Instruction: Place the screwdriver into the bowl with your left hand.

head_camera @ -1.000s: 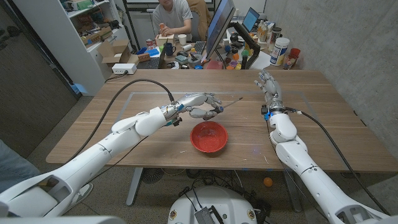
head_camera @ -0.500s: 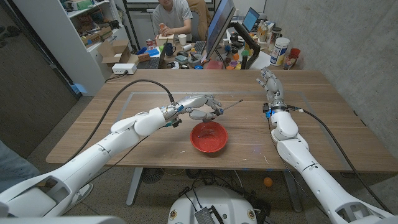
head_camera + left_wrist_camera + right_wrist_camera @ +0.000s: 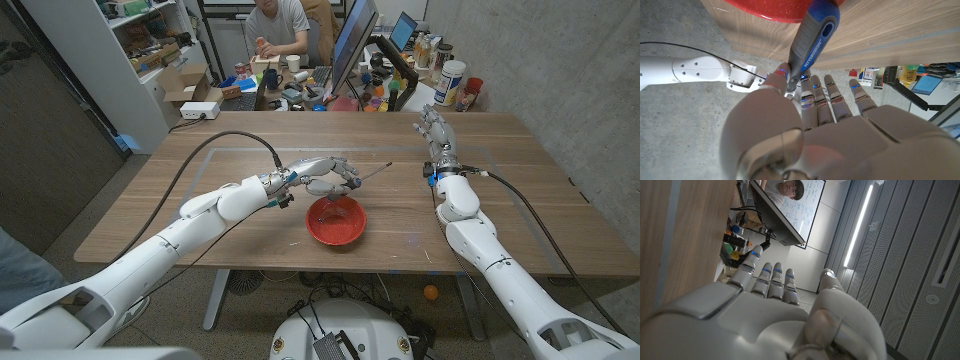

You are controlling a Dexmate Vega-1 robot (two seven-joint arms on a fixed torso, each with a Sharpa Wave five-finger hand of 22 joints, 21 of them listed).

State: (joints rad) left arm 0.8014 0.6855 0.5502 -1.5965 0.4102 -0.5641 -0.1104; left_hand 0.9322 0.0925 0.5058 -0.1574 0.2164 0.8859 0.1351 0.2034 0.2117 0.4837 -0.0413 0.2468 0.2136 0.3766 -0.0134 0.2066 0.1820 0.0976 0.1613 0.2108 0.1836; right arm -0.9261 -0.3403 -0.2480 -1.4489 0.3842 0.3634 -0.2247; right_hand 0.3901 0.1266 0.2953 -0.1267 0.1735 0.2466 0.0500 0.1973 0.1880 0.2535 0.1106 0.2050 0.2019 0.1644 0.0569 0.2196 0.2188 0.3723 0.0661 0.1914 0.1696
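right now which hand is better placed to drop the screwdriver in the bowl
Left. The left hand already pinches the screwdriver and hovers at the far rim of the red bowl. The right hand holds nothing, stands fingers up near the table's far right, well away from the bowl.

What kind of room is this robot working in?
Most likely a robotics lab or workshop: behind the wooden table there is a cluttered desk with a monitor, a seated person, and shelves holding boxes.
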